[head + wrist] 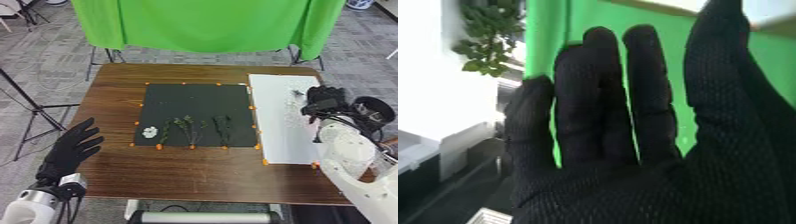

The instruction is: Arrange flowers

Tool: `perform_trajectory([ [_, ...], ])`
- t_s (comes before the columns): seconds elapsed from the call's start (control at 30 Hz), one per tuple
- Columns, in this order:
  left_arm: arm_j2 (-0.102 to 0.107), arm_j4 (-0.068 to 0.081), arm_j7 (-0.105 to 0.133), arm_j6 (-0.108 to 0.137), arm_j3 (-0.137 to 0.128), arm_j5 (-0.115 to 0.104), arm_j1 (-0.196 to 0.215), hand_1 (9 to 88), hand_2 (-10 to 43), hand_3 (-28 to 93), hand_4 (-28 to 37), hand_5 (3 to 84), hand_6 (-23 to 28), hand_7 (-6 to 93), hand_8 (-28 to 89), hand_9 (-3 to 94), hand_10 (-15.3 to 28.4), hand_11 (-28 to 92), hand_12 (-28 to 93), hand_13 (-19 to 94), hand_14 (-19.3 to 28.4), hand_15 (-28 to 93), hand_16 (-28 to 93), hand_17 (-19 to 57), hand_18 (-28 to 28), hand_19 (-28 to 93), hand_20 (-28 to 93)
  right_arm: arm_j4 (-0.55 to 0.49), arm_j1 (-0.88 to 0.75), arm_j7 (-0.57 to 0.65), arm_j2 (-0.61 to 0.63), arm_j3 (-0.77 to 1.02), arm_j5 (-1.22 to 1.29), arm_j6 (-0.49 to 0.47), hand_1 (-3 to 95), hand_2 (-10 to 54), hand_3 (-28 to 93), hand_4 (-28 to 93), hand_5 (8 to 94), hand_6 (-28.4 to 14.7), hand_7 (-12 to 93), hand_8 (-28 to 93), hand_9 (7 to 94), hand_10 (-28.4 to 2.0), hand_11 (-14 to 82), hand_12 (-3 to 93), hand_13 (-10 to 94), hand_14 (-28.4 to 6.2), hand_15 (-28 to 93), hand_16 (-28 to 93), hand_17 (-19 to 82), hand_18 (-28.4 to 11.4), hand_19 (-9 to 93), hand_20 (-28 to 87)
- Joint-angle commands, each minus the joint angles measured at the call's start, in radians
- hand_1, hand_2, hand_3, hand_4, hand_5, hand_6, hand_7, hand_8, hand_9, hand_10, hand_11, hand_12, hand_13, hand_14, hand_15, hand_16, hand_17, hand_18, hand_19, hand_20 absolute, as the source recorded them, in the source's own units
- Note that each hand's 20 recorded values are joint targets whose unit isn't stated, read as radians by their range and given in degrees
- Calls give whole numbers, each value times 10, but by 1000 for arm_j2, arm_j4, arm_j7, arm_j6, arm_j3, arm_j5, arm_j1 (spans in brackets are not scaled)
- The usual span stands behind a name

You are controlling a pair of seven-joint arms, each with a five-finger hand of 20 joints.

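In the head view, a white flower [149,132] and green stems [187,127] lay on the black mat [200,102]. The left hand [71,149] was spread wide beside the table's left edge. The right hand [326,100] was over the white sheet [282,125], near a dark round container [384,108], contents too small to tell.

In the right wrist view, the right hand [611,180] had straight fingers, gripping nothing, and a leafy plant [487,37] stood beyond.
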Motion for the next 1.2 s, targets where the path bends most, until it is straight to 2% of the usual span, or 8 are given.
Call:
perform_trajectory([
  [0.03, -8, -11, 7, 10, -10, -5, 26, 259, -3, 704, -243, 268, 28, 209, -110, 244, 122, 201, 154, 208, 167, 308, -2, -99, 230, 438, 78, 15, -16, -35, 14, 7, 47, -39, 276, -95, 899, -283, 467, -23, 352, -159, 514, -118, 283, 224, 496, -98, 757, 270, 211, -209, 814, 522],
  [0.67, -10, -4, -7, -1, -4, 1, 8, 260, -2, 703, -242, 268, 28, 208, -110, 245, 122, 200, 155, 208, 166, 307, -2, -99, 230, 438, 79, 48, -8, -31, 5, -8, 73, -125, 283, -95, 890, -283, 487, -34, 337, -143, 547, -122, 259, 224, 518, -87, 751, 276, 224, -207, 816, 524],
  [0.87, -7, -2, -7, -6, -1, 1, 5, 260, -2, 702, -241, 269, 28, 207, -109, 245, 122, 200, 155, 208, 166, 307, -2, -99, 230, 438, 79, 90, -11, -52, 13, -37, 63, -15, 320, -95, 892, -281, 485, -23, 381, -158, 559, -117, 306, 233, 541, -76, 753, 281, 237, -205, 824, 519],
  [0.97, -7, -2, -9, -7, -1, 2, 4, 260, -2, 703, -241, 269, 28, 207, -109, 245, 122, 200, 155, 208, 166, 308, -2, -99, 230, 438, 79, 108, -13, -59, 18, -54, 52, 62, 361, -95, 887, -281, 507, 0, 426, -175, 604, -97, 330, 253, 595, -59, 743, 300, 268, -202, 840, 513],
  [1.0, -6, -2, -8, -6, 0, 1, 4, 260, -2, 703, -240, 269, 28, 207, -109, 245, 123, 200, 155, 208, 166, 308, -2, -99, 230, 438, 78, 118, -13, -60, 23, -66, 55, 116, 374, -95, 883, -281, 516, 5, 433, -182, 619, -92, 322, 273, 606, -54, 733, 323, 275, -203, 845, 507],
  [1.07, -5, -2, -6, -6, 0, 1, 5, 261, -2, 702, -240, 269, 28, 207, -109, 245, 123, 199, 154, 208, 166, 308, -2, -99, 230, 438, 78, 113, -20, -70, 25, -64, 52, 153, 407, -95, 853, -282, 524, 12, 451, -66, 662, -74, 266, 339, 628, -51, 715, 350, 288, -201, 852, 500],
  [1.1, -5, -2, -7, -7, -1, 2, 5, 260, -2, 703, -240, 269, 28, 207, -109, 245, 123, 199, 154, 208, 166, 308, -2, -99, 230, 439, 78, 111, -22, -78, 26, -64, 50, 170, 452, -95, 835, -282, 566, 23, 494, -22, 738, -55, 202, 407, 668, -41, 696, 373, 308, -203, 865, 496],
  [1.2, -5, -3, -5, -4, -4, 1, 7, 261, -1, 702, -239, 268, 28, 208, -109, 245, 122, 200, 155, 208, 166, 308, -2, -99, 230, 439, 78, 94, -12, -97, 21, -65, 49, 184, 494, -95, 839, -281, 658, 37, 509, 18, 832, -39, 174, 464, 725, -39, 683, 382, 339, -204, 884, 489],
])
